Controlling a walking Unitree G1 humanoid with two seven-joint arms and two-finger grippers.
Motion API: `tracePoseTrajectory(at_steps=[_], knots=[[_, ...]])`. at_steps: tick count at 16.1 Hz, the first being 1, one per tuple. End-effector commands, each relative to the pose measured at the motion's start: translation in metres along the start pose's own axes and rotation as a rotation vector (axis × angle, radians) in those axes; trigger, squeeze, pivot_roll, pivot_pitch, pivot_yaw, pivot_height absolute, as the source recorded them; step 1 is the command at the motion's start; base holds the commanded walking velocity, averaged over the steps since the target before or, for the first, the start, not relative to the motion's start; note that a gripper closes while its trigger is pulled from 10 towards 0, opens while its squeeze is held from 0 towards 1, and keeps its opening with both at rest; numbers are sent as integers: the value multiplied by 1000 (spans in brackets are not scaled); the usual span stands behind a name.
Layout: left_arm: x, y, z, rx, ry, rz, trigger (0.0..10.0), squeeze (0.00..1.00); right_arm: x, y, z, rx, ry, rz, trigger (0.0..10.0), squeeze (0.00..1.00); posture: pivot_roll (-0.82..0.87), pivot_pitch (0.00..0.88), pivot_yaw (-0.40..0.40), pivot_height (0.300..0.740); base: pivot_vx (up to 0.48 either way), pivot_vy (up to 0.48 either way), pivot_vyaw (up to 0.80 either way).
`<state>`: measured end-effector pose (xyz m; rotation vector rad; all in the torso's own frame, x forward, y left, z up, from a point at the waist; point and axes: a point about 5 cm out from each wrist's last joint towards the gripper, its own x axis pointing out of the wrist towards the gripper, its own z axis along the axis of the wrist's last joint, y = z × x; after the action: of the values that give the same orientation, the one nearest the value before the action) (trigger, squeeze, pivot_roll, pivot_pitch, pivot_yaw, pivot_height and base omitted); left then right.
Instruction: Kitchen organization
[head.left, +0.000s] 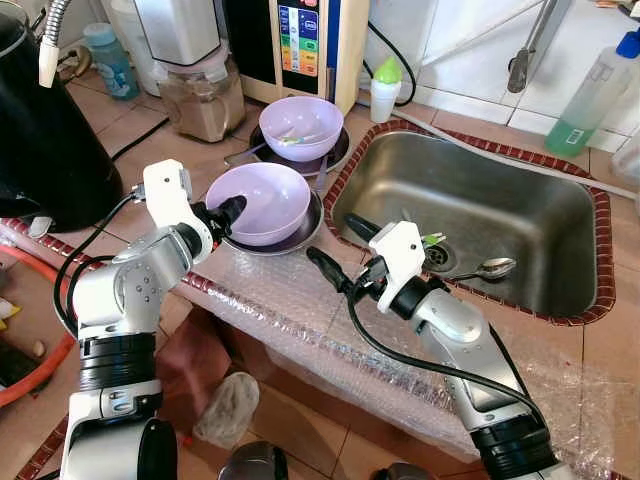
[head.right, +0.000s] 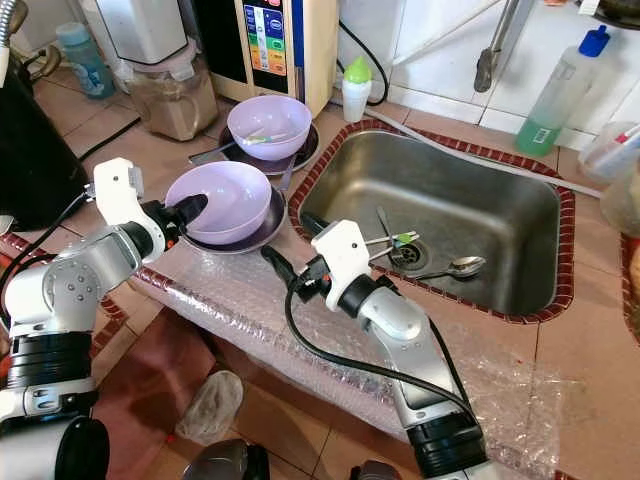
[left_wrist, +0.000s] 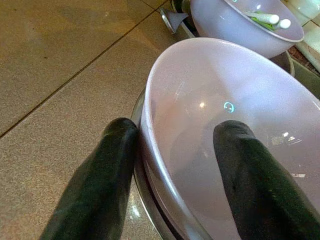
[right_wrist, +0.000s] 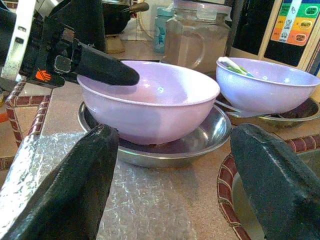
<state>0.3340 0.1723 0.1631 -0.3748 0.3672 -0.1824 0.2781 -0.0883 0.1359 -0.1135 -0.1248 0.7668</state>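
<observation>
Sitting on a shallow steel plate (head.left: 300, 238) at the counter's edge, just at nine o'clock of the sink (head.left: 560, 215): a pale lilac bowl (head.left: 262, 200), glossy, empty, upright. Straddling its near rim, the left gripper (head.left: 226, 212), fingers spread, one black finger (left_wrist: 250, 185) inside the bowl and one outside against the wall, not pressed together. Hovering at five o'clock of the bowl over the bubble wrap (head.left: 290, 300), the right gripper (head.left: 345, 250), fingers wide apart, holding nothing. Standing at twelve o'clock, a second lilac bowl (head.left: 300, 125) on its own plate, holding a green-handled utensil. Lying near the sink drain, a spoon (head.left: 488, 268). Crowding the back: a blender jar (head.left: 203, 95), a green-capped bottle (head.left: 384, 90), a black kettle (head.left: 45, 140) at nine o'clock.
</observation>
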Motion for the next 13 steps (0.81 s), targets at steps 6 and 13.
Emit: tracePoseTrajectory(at_steps=[6,13], knots=[[-2,5,4,16,-36,30,0,0,2,3,-1,2,5,31,10000,0,-10,29,40,740,0,0,0],[-2,1,0,33,-64,-15,0,0,3,3,-1,0,8,35,10000,0,-10,26,37,740,0,0,0]])
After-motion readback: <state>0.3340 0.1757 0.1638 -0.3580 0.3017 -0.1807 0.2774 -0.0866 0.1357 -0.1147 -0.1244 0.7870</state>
